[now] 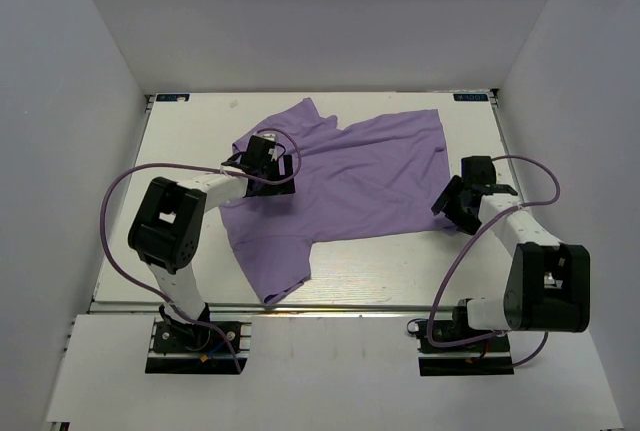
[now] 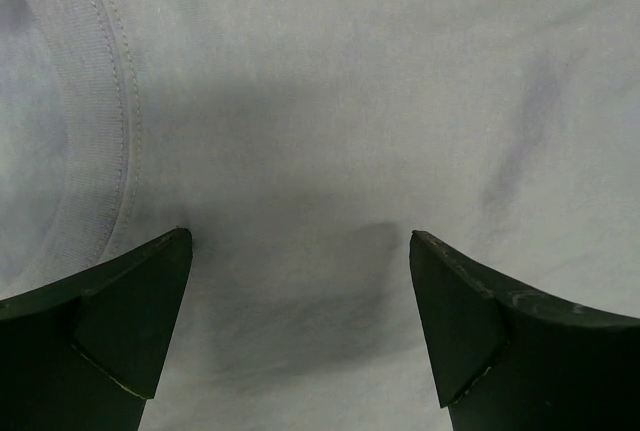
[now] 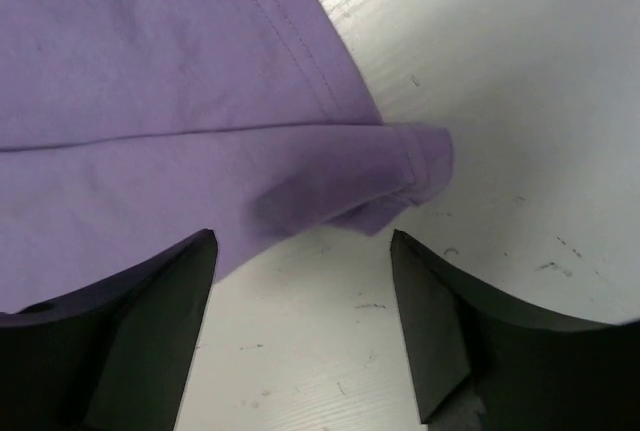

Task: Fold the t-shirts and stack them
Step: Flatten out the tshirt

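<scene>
While left claw (image 2: 300, 237) gapes over t-shirt (image 1: 350, 183), right claw (image 3: 303, 237) — also wide — seemingly beside hem (image 3: 420, 159).

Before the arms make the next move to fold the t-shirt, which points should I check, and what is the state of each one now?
1. The left gripper is open: ok, jaws apart over the cloth.
2. The right gripper is open: ok, jaws apart.
3. The left gripper is over the t-shirt, beside the collar: ok.
4. The hem corner is in front of the right gripper: ok, it lies just ahead of it on the table.
5. The t-shirt lies flat: not ok, creases cross it and the hem corner is doubled over.
6. The left gripper touches the cloth: cannot tell.
</scene>
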Controlling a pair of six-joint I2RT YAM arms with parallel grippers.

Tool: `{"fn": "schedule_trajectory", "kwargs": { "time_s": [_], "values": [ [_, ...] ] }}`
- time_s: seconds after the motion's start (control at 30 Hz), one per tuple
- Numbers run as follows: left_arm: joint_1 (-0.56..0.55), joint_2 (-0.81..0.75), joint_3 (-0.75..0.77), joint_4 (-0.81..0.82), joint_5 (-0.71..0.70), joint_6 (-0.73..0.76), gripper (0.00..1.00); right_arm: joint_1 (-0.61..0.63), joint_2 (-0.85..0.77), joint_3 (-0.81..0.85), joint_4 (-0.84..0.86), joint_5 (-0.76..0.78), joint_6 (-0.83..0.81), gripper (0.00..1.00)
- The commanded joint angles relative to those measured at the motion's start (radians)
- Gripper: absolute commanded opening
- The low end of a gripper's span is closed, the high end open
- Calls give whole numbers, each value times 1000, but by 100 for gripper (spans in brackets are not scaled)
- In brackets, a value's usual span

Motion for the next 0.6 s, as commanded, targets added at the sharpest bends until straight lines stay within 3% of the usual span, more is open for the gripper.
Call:
{"fn": "schedule_trajectory", "kwargs": {
  "time_s": [0.0,0.1,0.4,0.57],
  "values": [
    [-4,-2,-15,10,11,-11,100,-1,27,7,58,6,27,72],
    [-4,-2,-15,10,2,-21,100,-2,45,10,69,26,30,62],
    [-4,7,-4,1,-17,-21,100,-44,82,0,87,70,50,62],
    [-4,16,5,-9,-17,-21,100,-47,64,-21,165,81,41,54]
  ]
}}
